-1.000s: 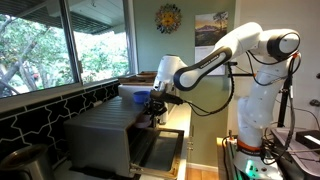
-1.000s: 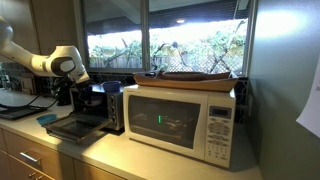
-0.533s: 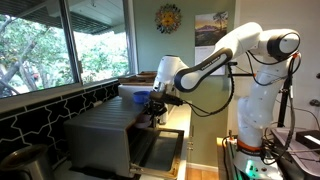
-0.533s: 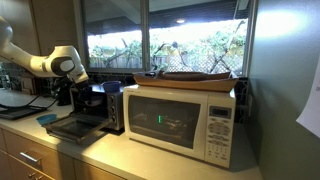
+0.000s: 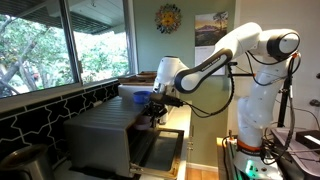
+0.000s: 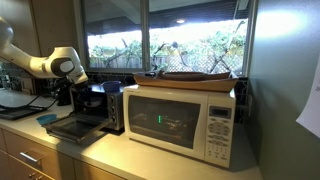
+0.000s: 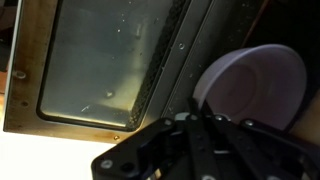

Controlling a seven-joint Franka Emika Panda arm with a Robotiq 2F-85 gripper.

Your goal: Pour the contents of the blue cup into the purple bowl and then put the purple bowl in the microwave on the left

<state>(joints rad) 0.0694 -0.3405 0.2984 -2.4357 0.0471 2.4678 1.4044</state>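
Two fingers (image 7: 188, 132) of the gripper (image 7: 203, 119) sit at the purple bowl (image 7: 256, 84), by its lower rim; grip indiscernible.

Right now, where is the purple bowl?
In the wrist view the purple bowl is at the right, just beyond the gripper, with the glass door to its left.

A purple bowl (image 7: 255, 85), pale lilac, is gleaming just beyond the jaws of the black gripper (image 7: 203, 122), to their right. The robot arm (image 5: 235, 45) is wearing white with black joints. Off to the jaws' side, dark wall tiles (image 5: 40, 112) are showing a pale-grouted angular pattern. Well away from the jaws, the white microwave (image 6: 185, 122) is glowing green in its door window.
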